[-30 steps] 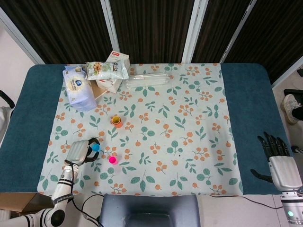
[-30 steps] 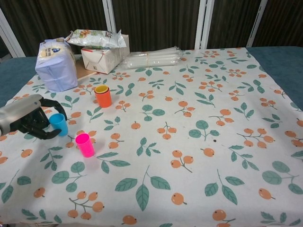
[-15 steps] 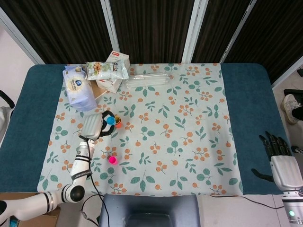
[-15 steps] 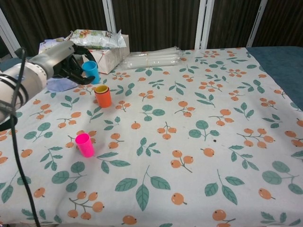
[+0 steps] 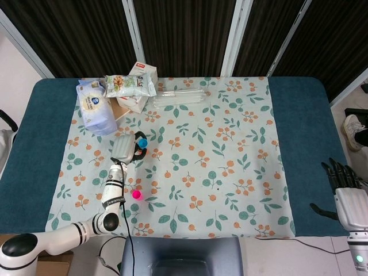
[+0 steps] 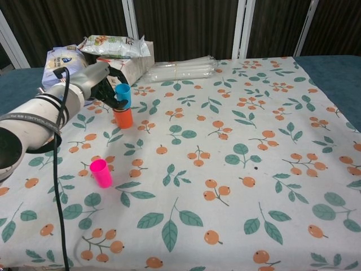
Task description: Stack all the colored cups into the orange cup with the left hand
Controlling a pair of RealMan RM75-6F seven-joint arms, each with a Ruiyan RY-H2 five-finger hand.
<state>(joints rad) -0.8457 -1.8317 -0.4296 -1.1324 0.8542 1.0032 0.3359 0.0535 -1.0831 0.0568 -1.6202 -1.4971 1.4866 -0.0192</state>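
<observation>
Carried from near the pink cup, one blue cup is now held upright by the left robot hand directly above the single orange cup. One pink cup stands nearer than the orange cup. The right robot hand, fingers spread, is seen far right of it.

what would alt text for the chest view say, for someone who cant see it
The robot's left hand holds a blue cup just above the orange cup on a table with a fruit-print cloth. A pink cup stands alone nearer the camera; packaged goods sit at the far edge.
</observation>
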